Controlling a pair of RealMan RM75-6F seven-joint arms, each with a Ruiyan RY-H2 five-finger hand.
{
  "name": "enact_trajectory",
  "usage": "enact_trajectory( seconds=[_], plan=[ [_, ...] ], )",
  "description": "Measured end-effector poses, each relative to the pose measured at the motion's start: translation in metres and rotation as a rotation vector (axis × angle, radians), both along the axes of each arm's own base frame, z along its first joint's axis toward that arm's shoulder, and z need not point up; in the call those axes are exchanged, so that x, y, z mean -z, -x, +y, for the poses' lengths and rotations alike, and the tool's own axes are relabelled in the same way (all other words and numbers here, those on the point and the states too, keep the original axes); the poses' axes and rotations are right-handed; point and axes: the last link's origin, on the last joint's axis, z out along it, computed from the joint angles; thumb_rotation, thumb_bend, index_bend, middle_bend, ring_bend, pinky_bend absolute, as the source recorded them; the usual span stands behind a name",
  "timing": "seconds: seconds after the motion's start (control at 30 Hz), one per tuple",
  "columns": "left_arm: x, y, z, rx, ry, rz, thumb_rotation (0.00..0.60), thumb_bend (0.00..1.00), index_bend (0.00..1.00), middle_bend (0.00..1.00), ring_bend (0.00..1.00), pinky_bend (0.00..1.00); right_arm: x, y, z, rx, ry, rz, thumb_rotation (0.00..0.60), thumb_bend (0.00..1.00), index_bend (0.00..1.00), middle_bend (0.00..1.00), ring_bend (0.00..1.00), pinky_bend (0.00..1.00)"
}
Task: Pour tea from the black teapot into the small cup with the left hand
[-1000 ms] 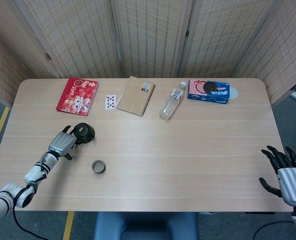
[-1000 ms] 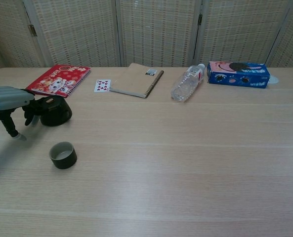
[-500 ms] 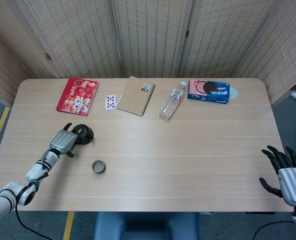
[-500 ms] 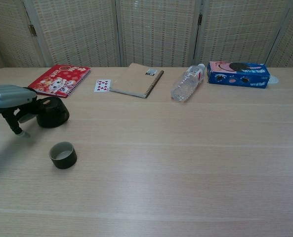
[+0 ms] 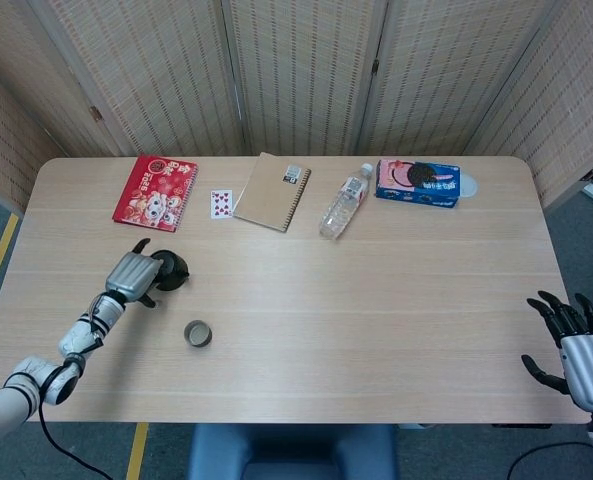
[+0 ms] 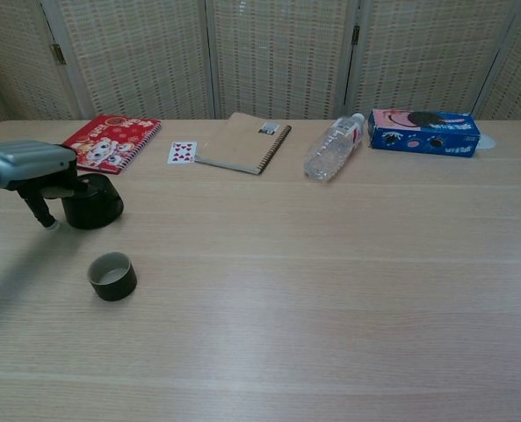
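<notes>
The black teapot [image 5: 170,270] [image 6: 95,201] stands upright on the table at the left. My left hand [image 5: 132,276] [image 6: 28,167] is right against its left side, fingers closing on the pot's left rim. The small dark cup [image 5: 197,334] [image 6: 112,275] sits on the table a short way in front of the pot, apart from both. My right hand [image 5: 580,349] hangs off the table's near right corner, fingers apart and holding nothing; the chest view does not show it.
Along the back of the table lie a red book [image 5: 156,192], a playing card [image 5: 221,203], a brown spiral notebook [image 5: 272,191], a plastic bottle [image 5: 344,208] on its side and a blue biscuit box [image 5: 418,183]. Woven screens stand behind the table.
My left hand has moved toward the teapot and up against its side. The teapot, the cup and the right hand stay where they were.
</notes>
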Motion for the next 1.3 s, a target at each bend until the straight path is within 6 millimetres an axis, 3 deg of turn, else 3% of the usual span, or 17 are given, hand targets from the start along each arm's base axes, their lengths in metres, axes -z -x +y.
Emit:
enact_trajectory(
  seconds=[0.23,0.5,1.3],
  plan=[
    [-0.004,-0.001,0.006,-0.019,-0.030,-0.023,0.600,0.16,1.00,1.00,0.90,0.00,0.000,0.002,-0.002,-0.002,0.000,-0.002,0.600,0.28,0.15,0.15,0.19,0.02],
    [-0.007,-0.005,0.009,-0.032,-0.050,-0.057,0.600,0.05,1.00,1.00,0.91,0.00,-0.001,-0.001,-0.006,-0.015,0.003,0.002,0.600,0.28,0.15,0.15,0.19,0.02],
    [-0.022,-0.016,0.009,-0.027,-0.070,-0.139,0.600,0.03,1.00,1.00,0.89,0.00,-0.002,-0.004,-0.005,-0.025,0.016,-0.004,0.600,0.28,0.15,0.15,0.19,0.02]
  ],
)
